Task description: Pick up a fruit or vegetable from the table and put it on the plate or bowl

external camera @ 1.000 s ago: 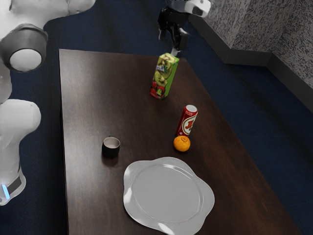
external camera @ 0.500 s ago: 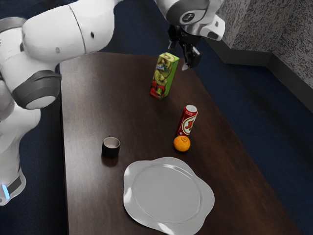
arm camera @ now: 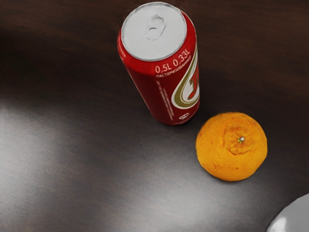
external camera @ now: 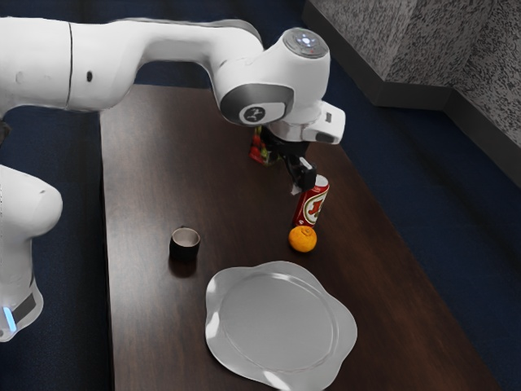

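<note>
The end effector (external camera: pixel 298 181) is hovering just above the red drink can (external camera: pixel 311 200); whether it is gaping or closed I cannot tell. The tangerine (external camera: pixel 303 239) is sitting on the worktop (external camera: pixel 155 171) just beside the can and near the scalloped plate (external camera: pixel 281 326), with bare wood lying toward the edge on the exterior view's right.

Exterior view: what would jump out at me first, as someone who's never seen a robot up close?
The big white arm sweeps in from the exterior view's left, its black end effector hanging close above an upright red can. Right beside the can lies a bright orange, and nearer the camera a wavy-rimmed grey plate rests on the dark table.
</note>
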